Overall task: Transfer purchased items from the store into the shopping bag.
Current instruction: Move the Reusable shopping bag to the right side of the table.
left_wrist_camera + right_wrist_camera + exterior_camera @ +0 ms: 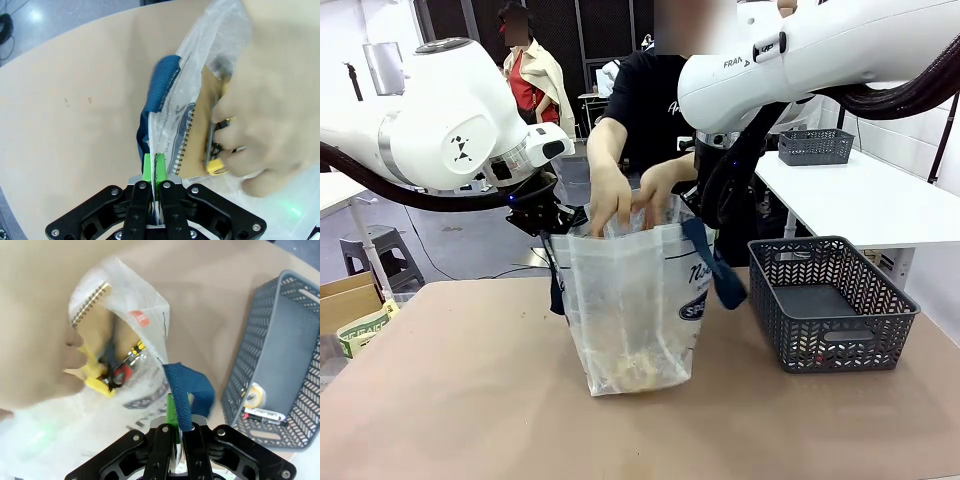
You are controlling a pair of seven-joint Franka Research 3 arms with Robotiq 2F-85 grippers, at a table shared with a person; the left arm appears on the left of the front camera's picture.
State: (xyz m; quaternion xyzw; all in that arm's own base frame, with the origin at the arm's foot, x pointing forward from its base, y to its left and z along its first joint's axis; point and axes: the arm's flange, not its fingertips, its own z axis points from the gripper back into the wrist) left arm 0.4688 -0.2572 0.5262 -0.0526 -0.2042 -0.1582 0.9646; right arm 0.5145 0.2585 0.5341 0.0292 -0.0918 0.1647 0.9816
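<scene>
The translucent shopping bag (pixel 630 300) stands upright at mid-table, with pale lumps (pixel 638 368) at its bottom. My left gripper (pixel 560 220) (pixel 154 167) is shut on the bag's rim beside a navy handle (pixel 160 82). On the opposite rim my right gripper (pixel 698 208) (pixel 176 412) is shut, next to the other navy strap (pixel 187 382). The person's hands (pixel 610 205) (pixel 270 95) reach into the bag's mouth with yellow-handled tools (pixel 102 380). A brown spiral notebook (pixel 197 125) (pixel 89 302) stands inside. The dark grey basket (pixel 830 305) (pixel 280 335) sits to the right.
In the basket lie a tape roll (pixel 254 396) and a dark pen-like item (pixel 265 415). A second small basket (pixel 815 147) rests on the white side table (pixel 880 200). A cardboard box (pixel 350 305) sits beyond the table's left edge.
</scene>
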